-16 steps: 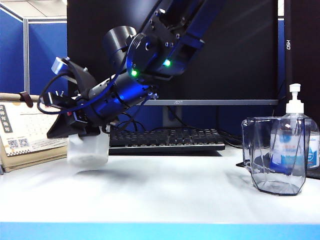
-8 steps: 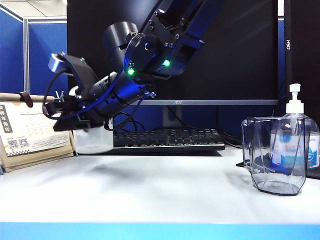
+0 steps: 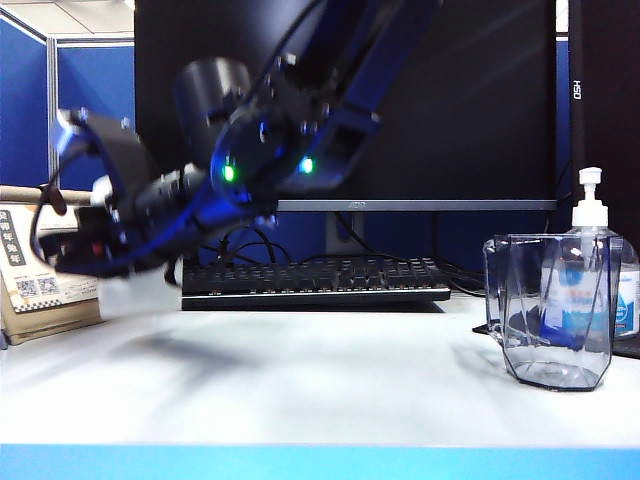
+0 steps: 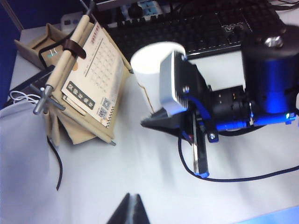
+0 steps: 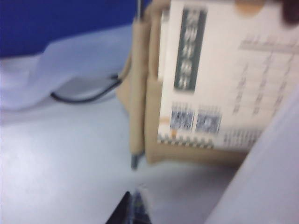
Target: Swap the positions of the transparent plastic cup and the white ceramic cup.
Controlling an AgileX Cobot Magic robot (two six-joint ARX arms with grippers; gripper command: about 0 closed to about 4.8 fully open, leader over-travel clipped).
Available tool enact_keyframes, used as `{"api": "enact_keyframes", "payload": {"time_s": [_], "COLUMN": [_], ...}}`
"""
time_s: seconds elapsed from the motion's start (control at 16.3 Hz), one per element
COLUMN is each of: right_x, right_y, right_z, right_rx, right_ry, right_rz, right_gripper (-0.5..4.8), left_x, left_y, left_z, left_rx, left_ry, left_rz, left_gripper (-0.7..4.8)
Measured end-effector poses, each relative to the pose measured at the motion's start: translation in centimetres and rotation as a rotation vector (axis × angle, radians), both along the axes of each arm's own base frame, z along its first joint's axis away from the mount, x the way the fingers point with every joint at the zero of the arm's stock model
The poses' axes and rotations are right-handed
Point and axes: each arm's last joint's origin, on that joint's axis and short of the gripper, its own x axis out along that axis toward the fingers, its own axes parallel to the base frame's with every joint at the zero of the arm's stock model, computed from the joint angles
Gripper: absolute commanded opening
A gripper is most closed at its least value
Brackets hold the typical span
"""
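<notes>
- Held by the right gripper (image 4: 145,122), the white ceramic cup (image 4: 154,70) is hanging mouth-up just over the table (image 3: 320,400), beside a desk calendar (image 4: 88,88).
- The cup's inside is glaring pure white, so I can't tell what's in it.
- The right gripper's fingers are looking pressed together into one dark wedge. The cup wall is sitting just to the side of them, and I honestly can't tell which part of the cup they're pinching.
- The left gripper (image 4: 132,211) is hanging over bare table, near the right gripper and cup, tips pushed flat against each other and holding nothing.
- The transparent plastic cup (image 3: 555,310) is sitting upright, well apart from both grippers, far over at the shoulder end of the right arm. Only the blue label of the pump bottle (image 3: 600,270) just behind it is showing through.
- The exterior view is the only one catching the clear cup, but there the right arm is a blur and the white cup is only partly showing.
- The left wrist view is the only one giving the white cup whole, while the right wrist view is getting just a pale smear of it next to the calendar.
</notes>
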Motion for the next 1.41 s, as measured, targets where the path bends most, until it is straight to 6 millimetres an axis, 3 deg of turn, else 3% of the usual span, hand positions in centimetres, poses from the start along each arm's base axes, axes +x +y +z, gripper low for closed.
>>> {"api": "enact_keyframes", "payload": {"time_s": [0.12, 0.61, 0.8, 0.92, 1.04, 1.41], "right_x": [0.2, 0.3, 0.4, 0.1, 0.1, 0.0], "right_y": [-0.2, 0.0, 0.1, 0.2, 0.0, -0.1], "right_z": [-1.0, -0.7, -1.2, -1.9, -2.2, -2.6], "right_rx": [-0.023, 0.001, 0.009, -0.015, -0.021, -0.038], "right_ry": [0.031, 0.045, 0.058, 0.112, 0.149, 0.221], "right_rz": [-0.009, -0.005, 0.029, 0.052, 0.065, 0.055], "right_gripper": [-0.06, -0.05, 0.68, 0.68, 1.75, 2.22], "left_x": [0.0, 0.2, 0.2, 0.2, 0.2, 0.0], "left_y": [0.0, -0.1, -0.1, -0.1, -0.1, 0.1], "left_z": [0.0, 0.3, 0.4, 0.4, 0.4, 0.5], "left_rx": [0.009, 0.017, 0.014, 0.015, 0.024, 0.017], "left_ry": [-0.003, -0.042, -0.048, -0.049, -0.053, -0.067], "left_rz": [-0.005, 0.001, 0.001, 0.0, -0.004, -0.006], "left_gripper": [-0.06, -0.06, -0.06, -0.06, -0.06, -0.06]}}
